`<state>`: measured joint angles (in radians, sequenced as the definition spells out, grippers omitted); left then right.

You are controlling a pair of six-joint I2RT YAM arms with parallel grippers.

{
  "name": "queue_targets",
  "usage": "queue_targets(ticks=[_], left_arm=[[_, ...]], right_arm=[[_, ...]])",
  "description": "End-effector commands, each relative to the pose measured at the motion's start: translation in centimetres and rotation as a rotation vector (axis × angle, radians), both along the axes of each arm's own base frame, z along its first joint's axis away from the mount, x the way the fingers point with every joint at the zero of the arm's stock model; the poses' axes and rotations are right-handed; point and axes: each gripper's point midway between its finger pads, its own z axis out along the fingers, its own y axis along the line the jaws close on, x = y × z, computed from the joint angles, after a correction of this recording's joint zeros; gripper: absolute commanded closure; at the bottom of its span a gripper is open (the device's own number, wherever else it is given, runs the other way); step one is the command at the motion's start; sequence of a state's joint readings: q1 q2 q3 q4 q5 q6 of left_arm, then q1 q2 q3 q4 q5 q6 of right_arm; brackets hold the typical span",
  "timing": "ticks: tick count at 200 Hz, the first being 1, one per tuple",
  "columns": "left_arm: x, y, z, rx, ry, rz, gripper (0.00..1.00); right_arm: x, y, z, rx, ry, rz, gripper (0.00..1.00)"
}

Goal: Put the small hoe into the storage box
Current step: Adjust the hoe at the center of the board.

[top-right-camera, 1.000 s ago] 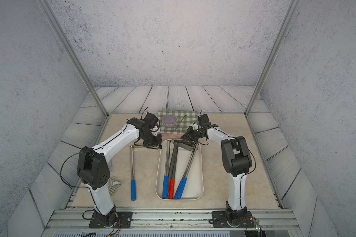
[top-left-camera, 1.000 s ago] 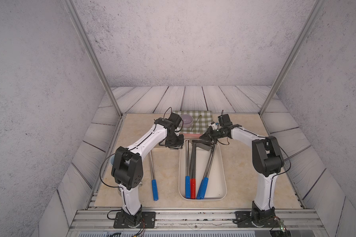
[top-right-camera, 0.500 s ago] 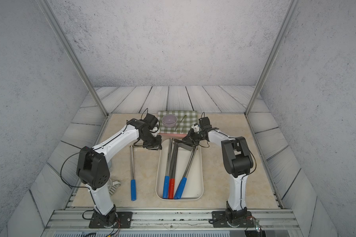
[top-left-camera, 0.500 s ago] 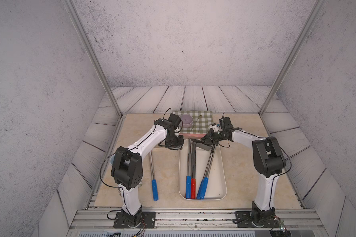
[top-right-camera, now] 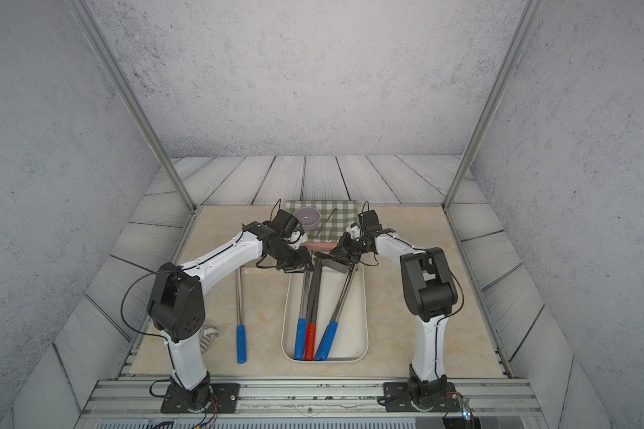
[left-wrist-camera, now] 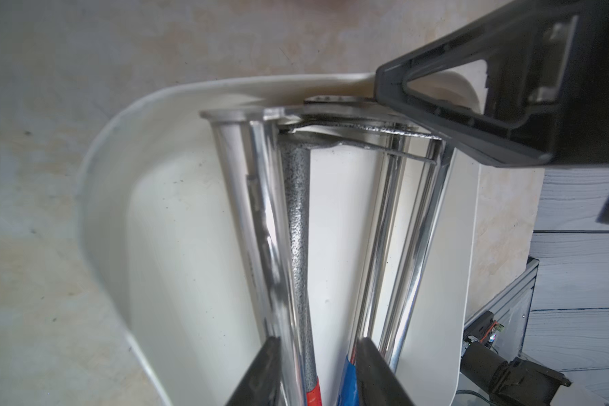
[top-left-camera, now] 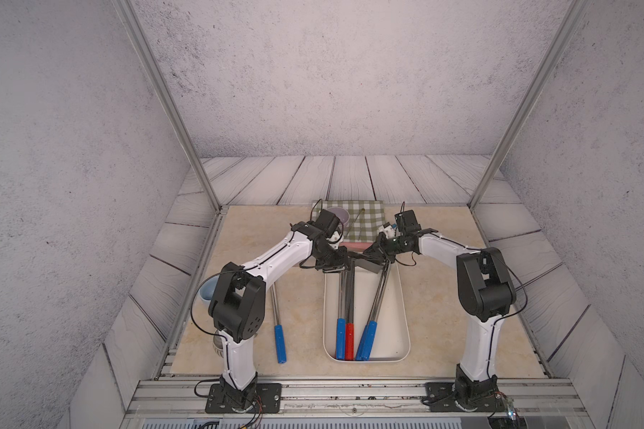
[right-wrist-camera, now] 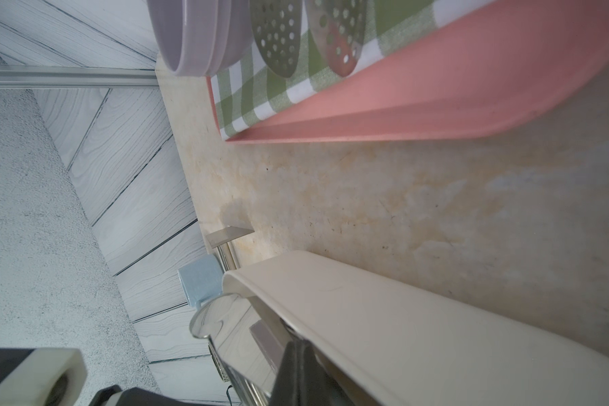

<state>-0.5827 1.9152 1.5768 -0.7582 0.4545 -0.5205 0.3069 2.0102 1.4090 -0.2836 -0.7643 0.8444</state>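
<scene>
Now left gripper [left-wrist-camera: 317, 348] opening: jaws parting wider than moment ago, moving in empty over small hoe [left-wrist-camera: 257, 228], lying directly beneath in storage box [left-wrist-camera: 176, 211] (placement looking done). Right gripper [top-left-camera: 377, 249] staying closed opposite, at blade end; hold unclear.

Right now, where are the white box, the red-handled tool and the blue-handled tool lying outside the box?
white box [top-left-camera: 391, 319]: in a top view, on its bare floor.
red-handled tool [top-left-camera: 349, 341]: in a top view, on its red grip.
loose blue-handled tool [top-left-camera: 280, 343]: in a top view, on its blue grip.
</scene>
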Motion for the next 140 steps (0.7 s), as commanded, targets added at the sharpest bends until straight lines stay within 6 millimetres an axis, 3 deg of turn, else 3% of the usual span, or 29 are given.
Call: queue_targets(ticks=[1,85,112,140], left_arm=[[1.2,0.0,-1.7,0.031,0.006,-0.002,0.61],[1.9,0.4,-4.4,0.051,0.037,-0.024,0.63],[2.0,0.0,-4.6,0.026,0.037,-0.022,0.77],[2.0,-0.4,-5.0,0.006,0.045,-0.023,0.99]], right_arm=[[-2.4,0.3,-1.6,-0.042,0.102,0.025,1.00],[-2.5,0.8,-1.9,-0.043,0.108,0.038,1.00],[-2.6,0.9,-2.2,-0.044,0.112,0.041,1.00],[-2.5,1.1,-2.1,-0.042,0.109,0.044,1.00]])
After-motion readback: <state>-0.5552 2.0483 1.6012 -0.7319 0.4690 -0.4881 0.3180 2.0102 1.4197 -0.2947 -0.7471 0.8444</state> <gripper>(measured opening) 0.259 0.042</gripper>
